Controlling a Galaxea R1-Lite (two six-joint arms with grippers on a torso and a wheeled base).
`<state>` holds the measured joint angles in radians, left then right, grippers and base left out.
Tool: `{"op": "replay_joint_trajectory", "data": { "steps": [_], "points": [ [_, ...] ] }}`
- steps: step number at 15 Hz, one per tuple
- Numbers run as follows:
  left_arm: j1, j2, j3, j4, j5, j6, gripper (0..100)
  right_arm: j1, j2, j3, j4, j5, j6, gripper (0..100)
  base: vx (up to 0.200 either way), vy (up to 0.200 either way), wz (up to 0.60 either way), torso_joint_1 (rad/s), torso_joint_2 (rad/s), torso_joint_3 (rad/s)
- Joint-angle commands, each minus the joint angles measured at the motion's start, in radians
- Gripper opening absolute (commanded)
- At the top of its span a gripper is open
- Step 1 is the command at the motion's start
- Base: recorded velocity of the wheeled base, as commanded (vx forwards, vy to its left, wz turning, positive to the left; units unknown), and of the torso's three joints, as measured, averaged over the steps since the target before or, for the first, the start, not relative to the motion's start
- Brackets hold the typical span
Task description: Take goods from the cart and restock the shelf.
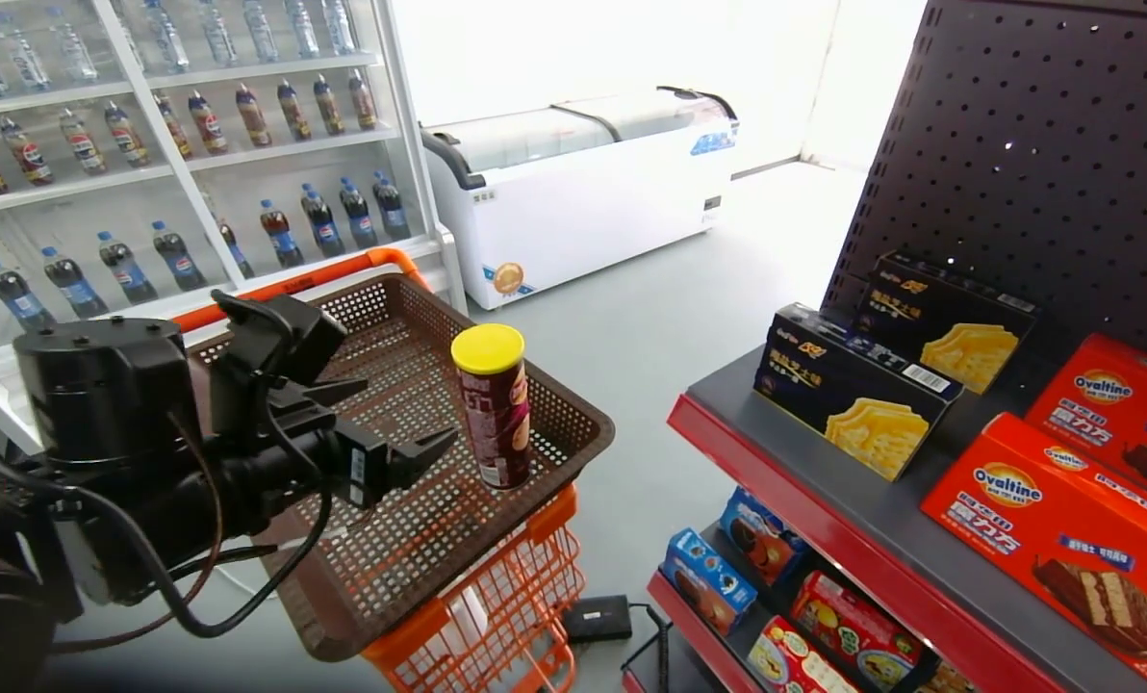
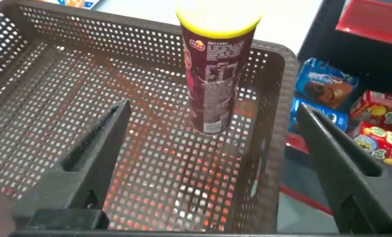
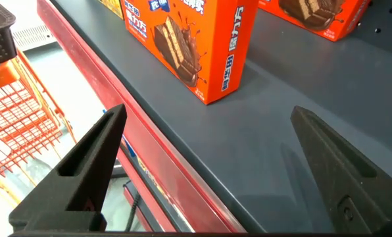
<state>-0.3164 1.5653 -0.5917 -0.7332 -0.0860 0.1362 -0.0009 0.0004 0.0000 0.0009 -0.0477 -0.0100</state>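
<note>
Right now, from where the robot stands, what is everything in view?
chip can: one, dark red with yellow lid, upright in the basket
basket: one, brown, on top of the cart
cart: one, orange, beside the shelf
shelf: one, grey deck with red edge
black boxes: two, black and yellow, on the shelf deck
red boxes: two, red-orange, on the shelf deck
snack packs: several, blue and red, lower shelf tier
pegboard: one, black, behind the shelf
chest freezer: one, white, far wall
drinks cooler: one, white, holding many bottles
left gripper: one, black, open, over the basket near the can
right gripper: one, black, open, over the shelf deck
</note>
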Motion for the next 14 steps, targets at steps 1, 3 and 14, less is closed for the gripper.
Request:
{"op": "replay_joint_trajectory", "data": {
  "steps": [1, 3, 14],
  "points": [
    [-0.003, 0.168, -0.031, -0.074, 0.002, 0.000, 100, -0.001, 0.000, 0.000, 0.001, 0.000, -0.001, 100, 0.000, 0.000, 0.00, 0.000, 0.00, 0.000],
    [-0.007, 0.260, -0.079, -0.144, 0.000, 0.002, 100, -0.001, 0.000, 0.000, -0.001, 0.000, -0.001, 100, 0.000, 0.000, 0.00, 0.000, 0.00, 0.000],
    [-0.010, 0.518, -0.329, -0.212, 0.000, 0.008, 100, -0.001, 0.000, 0.000, -0.001, 0.000, -0.001, 100, 0.000, 0.000, 0.00, 0.000, 0.00, 0.000]
  ]
}}
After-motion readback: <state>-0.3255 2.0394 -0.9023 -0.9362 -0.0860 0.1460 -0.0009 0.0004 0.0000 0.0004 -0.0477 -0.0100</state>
